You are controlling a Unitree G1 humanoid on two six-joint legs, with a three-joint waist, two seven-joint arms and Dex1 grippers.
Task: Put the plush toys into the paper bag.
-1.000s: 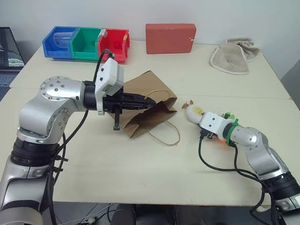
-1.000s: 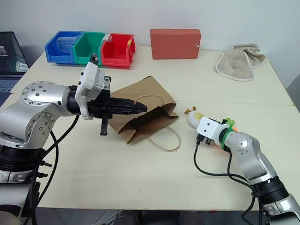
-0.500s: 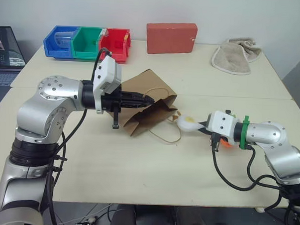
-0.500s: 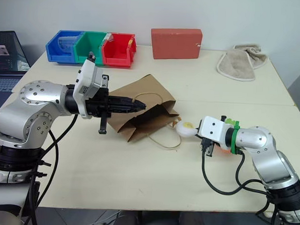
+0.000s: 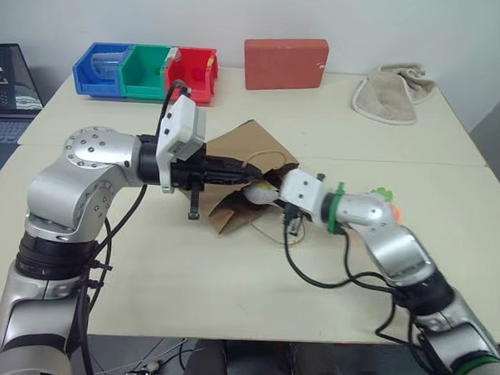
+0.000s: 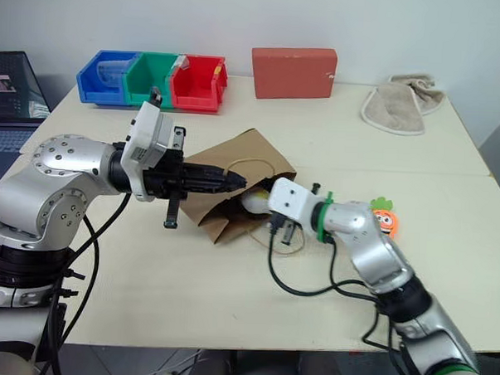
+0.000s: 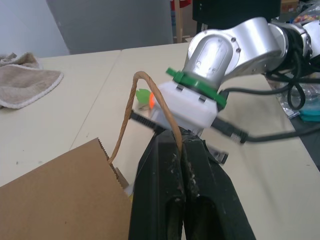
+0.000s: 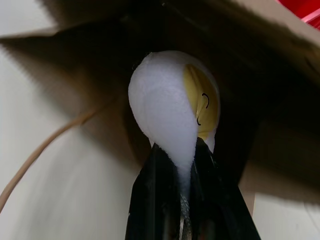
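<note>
While the left jaws (image 7: 181, 165) pinch the paper bag (image 5: 235, 154) handle, the right jaws (image 8: 184, 165) hold the egg toy (image 8: 172, 107) at its mouth; the carrot toy (image 6: 385, 220), just behind the right wrist, waits on the counter (image 5: 229, 278).

My arms are brushed silver shells with screw-ringed round joints and black collars. Each wrist carries a white camera block; the right arm (image 5: 373, 222) has a green ring behind it. Black cables loop off both. The left arm (image 5: 93, 168) ends in scuffed black fingers (image 7: 165, 200).
</note>
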